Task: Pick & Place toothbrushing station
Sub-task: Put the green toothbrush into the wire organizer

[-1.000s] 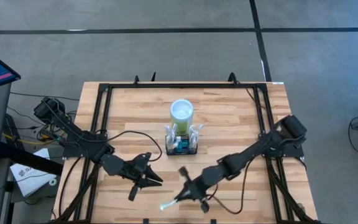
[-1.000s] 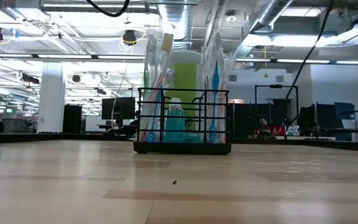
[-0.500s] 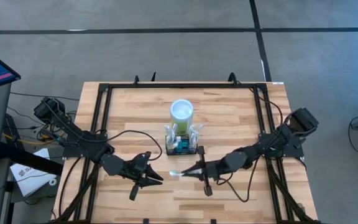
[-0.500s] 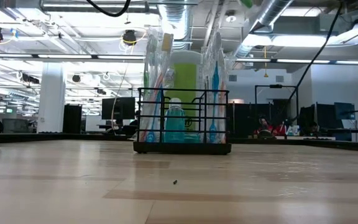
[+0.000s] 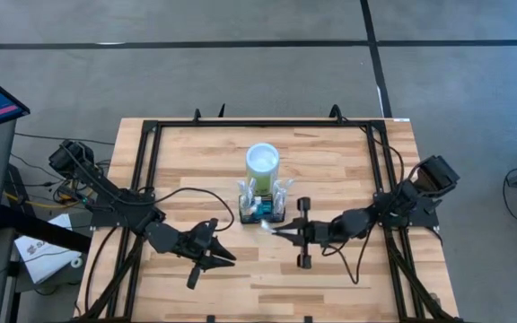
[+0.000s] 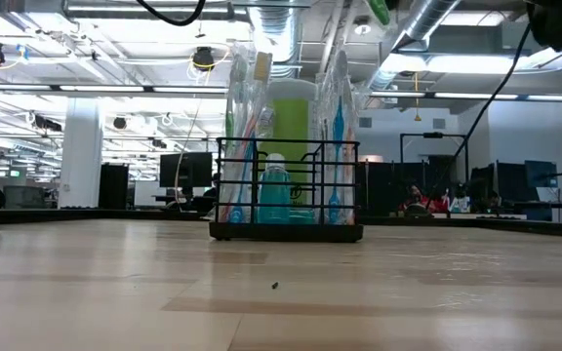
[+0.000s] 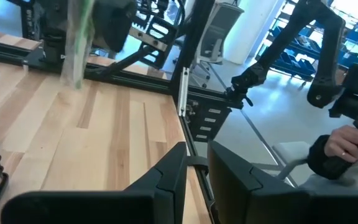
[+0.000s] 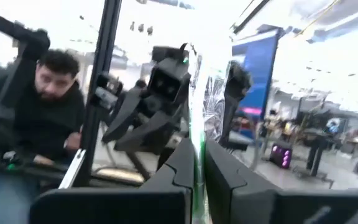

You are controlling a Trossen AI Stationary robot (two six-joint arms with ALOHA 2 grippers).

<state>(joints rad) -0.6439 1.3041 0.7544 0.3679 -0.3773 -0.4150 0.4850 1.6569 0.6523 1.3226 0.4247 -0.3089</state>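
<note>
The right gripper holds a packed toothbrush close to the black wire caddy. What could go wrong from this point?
1. The caddy already holds several tall packets, so the packed toothbrush in the right gripper may catch on them or on the wire rim.
2. A sideways push could slide the caddy into the green cup standing right behind it.
3. The packet is thin, clear plastic pinched between the fingers; it might twist or slip.
</note>
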